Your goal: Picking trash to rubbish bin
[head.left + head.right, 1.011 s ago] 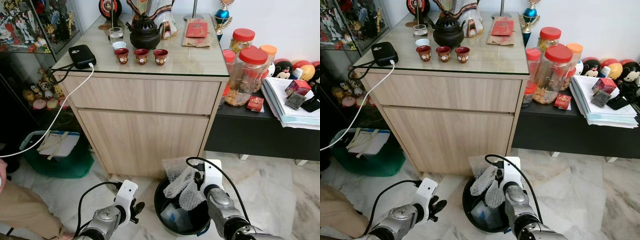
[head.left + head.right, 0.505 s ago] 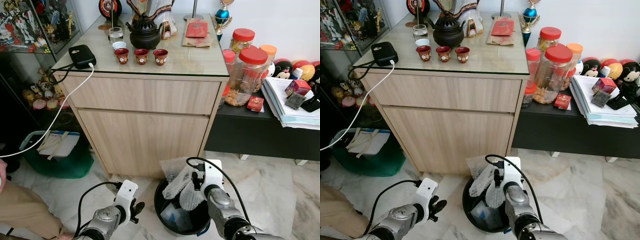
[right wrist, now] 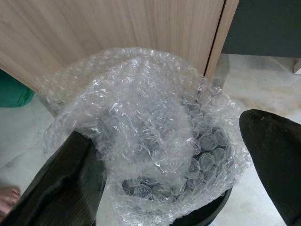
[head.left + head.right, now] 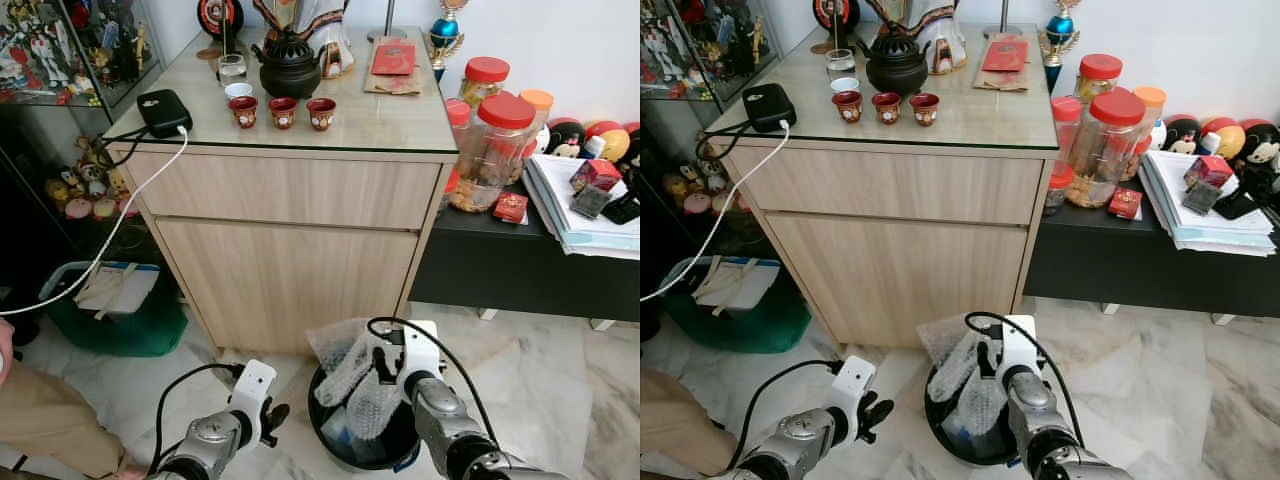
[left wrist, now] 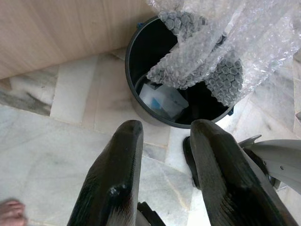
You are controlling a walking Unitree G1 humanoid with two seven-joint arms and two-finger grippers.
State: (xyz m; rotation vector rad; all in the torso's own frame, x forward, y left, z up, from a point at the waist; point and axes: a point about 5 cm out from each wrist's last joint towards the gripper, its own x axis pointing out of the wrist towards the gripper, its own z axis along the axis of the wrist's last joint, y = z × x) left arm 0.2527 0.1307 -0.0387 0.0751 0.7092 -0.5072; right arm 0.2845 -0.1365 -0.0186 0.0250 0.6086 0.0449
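Note:
A black round rubbish bin stands on the marble floor in front of the wooden cabinet. A sheet of clear bubble wrap hangs over the bin's mouth and partly into it. My right gripper is just above the bin, open, with the bubble wrap lying between its spread fingers and draped over one finger. Inside the bin lies a clear plastic piece. My left gripper hovers low over the floor to the bin's left, open with nothing in it.
The wooden cabinet rises right behind the bin. A green box sits at the left, a low black table at the right. A person's leg is at the lower left, with a bare foot near my left gripper. A white cable hangs from the cabinet top.
My right gripper has shifted slightly left over the bin. The bubble wrap has spread out and sunk lower into the bin. The left arm has not moved.

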